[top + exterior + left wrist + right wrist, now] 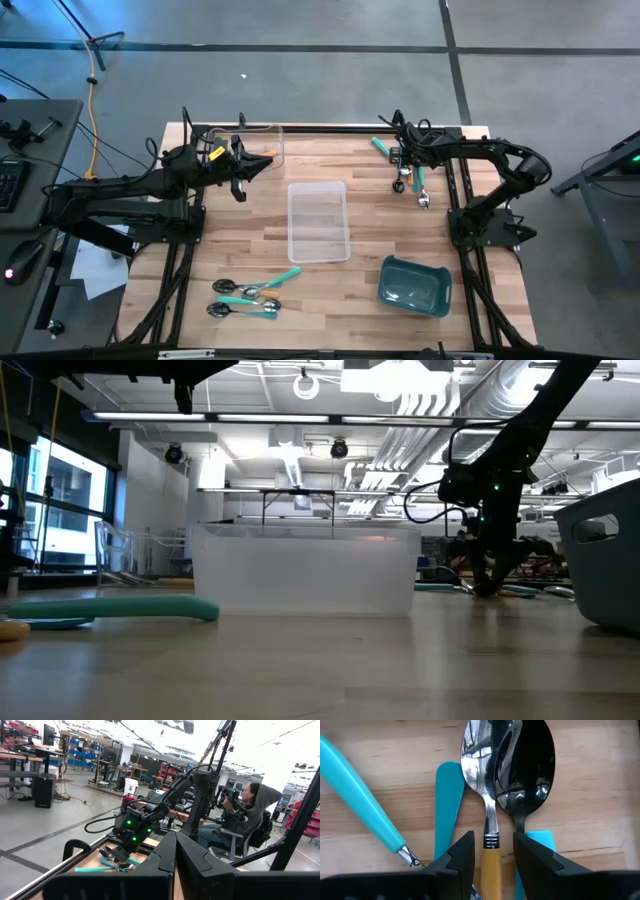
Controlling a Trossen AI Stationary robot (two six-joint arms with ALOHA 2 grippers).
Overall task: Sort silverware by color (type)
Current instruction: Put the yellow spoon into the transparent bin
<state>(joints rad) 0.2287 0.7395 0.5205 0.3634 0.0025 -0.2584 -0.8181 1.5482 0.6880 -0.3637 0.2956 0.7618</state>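
Note:
My right gripper (493,851) hangs open, pointing steeply down over a small heap of spoons (422,192) at the table's far right. Its fingers stand on either side of an orange-handled spoon's handle (491,870), just behind the metal neck, with a gap on each side. Beside that spoon lie a second shiny bowl (526,765) and teal handles (360,805). Another teal-handled spoon (380,146) lies farther back. A few teal- and green-handled spoons (248,297) rest flat at the near left. My left gripper (240,172) waits shut and raised at the far left, holding nothing.
A clear plastic tray (318,222) stands mid-table, and a second one (262,141) sits at the far left by my left arm. A teal bin (415,285) stands at the near right. A seated person (250,815) shows beyond the table.

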